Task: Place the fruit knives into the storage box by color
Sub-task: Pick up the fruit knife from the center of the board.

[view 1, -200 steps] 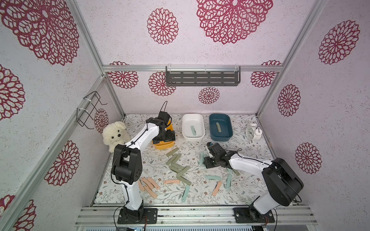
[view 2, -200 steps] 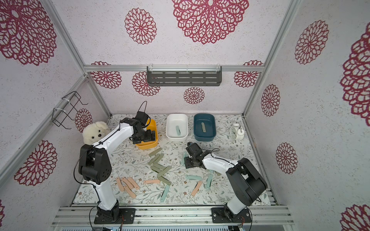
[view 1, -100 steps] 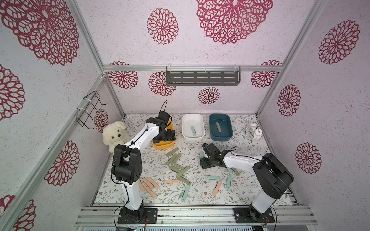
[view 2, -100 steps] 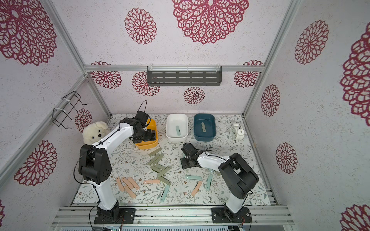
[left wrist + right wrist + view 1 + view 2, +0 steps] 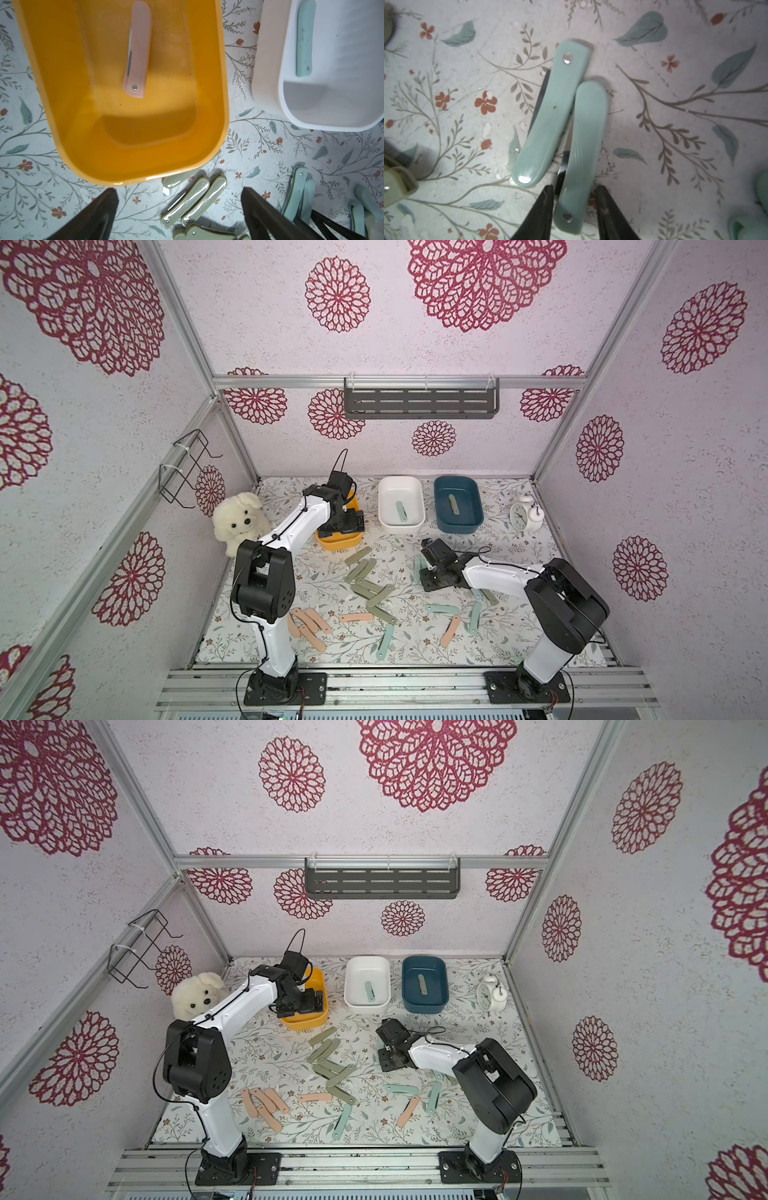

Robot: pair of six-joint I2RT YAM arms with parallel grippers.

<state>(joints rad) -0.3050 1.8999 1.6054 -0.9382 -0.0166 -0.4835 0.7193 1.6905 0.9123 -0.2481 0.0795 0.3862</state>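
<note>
— Across the tabletop (image 5: 415,651), what was there to see?

— A pale sheet printed with twigs, leaves and small red flowers, scuffed in spots. It sat inside a booth whose walls (image 5: 457,344) carried large crimson rosettes, with aluminium rails at the corners. A grey slotted shelf (image 5: 420,403) hung on the back wall and a black wire rack (image 5: 183,468) on the side wall. A white plush dog (image 5: 241,522) sat by that side wall, and a white alarm clock (image 5: 524,514) stood near the opposite far corner.

— And the fruit knives?

— Most lay loose on the sheet: sage-green knives (image 5: 368,585) heaped mid-table, peach knives (image 5: 309,624) by the left arm's base, mint knives (image 5: 442,608) toward the right arm. Three boxes stood in a row at the back. The yellow box (image 5: 338,545) held one peach knife (image 5: 137,52), the white box (image 5: 399,529) one mint knife (image 5: 401,511), the blue box (image 5: 457,526) one sage knife (image 5: 454,504).

— How did the claws stand?

— The left gripper (image 5: 179,191) hung over the yellow box's near edge, fingers spread wide and holding nothing. The right gripper (image 5: 574,187) was down at the sheet, its fingers close on either side of a mint-teal knife (image 5: 583,145) that lay flat, touching a second mint-teal knife (image 5: 550,116) beside it. Whether they pinched it or merely flanked it, the wrist view could not settle.
</note>
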